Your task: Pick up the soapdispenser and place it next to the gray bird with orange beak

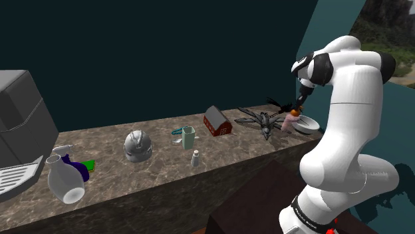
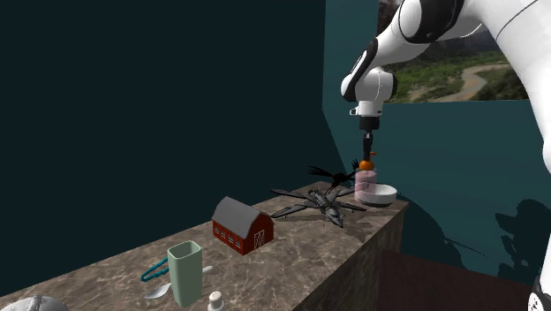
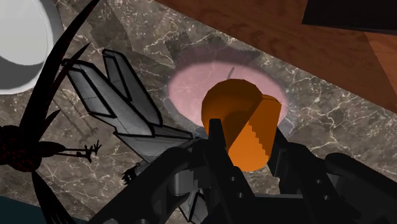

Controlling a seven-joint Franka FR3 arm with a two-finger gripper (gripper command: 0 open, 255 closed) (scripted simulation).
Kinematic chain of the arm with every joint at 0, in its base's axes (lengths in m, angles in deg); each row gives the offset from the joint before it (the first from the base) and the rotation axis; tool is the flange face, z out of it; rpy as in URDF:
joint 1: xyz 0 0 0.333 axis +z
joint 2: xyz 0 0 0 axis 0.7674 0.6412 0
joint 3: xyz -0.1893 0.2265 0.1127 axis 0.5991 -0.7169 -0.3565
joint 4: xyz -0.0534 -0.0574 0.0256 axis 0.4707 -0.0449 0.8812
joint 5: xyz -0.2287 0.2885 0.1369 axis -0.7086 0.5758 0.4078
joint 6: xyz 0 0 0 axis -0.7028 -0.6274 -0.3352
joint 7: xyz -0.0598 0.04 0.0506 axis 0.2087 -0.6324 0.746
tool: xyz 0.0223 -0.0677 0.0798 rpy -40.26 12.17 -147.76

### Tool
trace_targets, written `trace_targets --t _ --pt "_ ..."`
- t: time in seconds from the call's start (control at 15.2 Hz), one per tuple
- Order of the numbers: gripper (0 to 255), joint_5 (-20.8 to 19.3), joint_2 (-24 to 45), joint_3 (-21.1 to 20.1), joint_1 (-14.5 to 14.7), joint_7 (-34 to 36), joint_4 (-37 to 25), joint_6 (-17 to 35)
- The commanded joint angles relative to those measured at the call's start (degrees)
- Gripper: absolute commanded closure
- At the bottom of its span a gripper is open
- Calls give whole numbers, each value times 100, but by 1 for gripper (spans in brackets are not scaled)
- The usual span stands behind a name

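Observation:
The soap dispenser has a pink body and an orange pump top. It stands upright at the counter's far end, between a white bowl and a grey toy jet. My gripper comes straight down onto it and is shut on the orange pump top, also seen from the shoulder view. I cannot tell whether its base rests on the marble or hangs just above it. A dark bird figure with spread wings lies just behind the jet, close to the dispenser; its beak is not discernible.
Along the marble counter stand a red barn, a green cup, a small shaker, a grey helmet, a white vase and a coffee machine. The counter edge drops off right beside the dispenser.

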Motion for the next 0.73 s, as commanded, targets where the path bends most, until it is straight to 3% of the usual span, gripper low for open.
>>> trace_targets --t 0.0,0.66 --pt "255 27 48 -19 6 -7 72 122" --pt "255 206 413 -136 -55 -116 298 691"
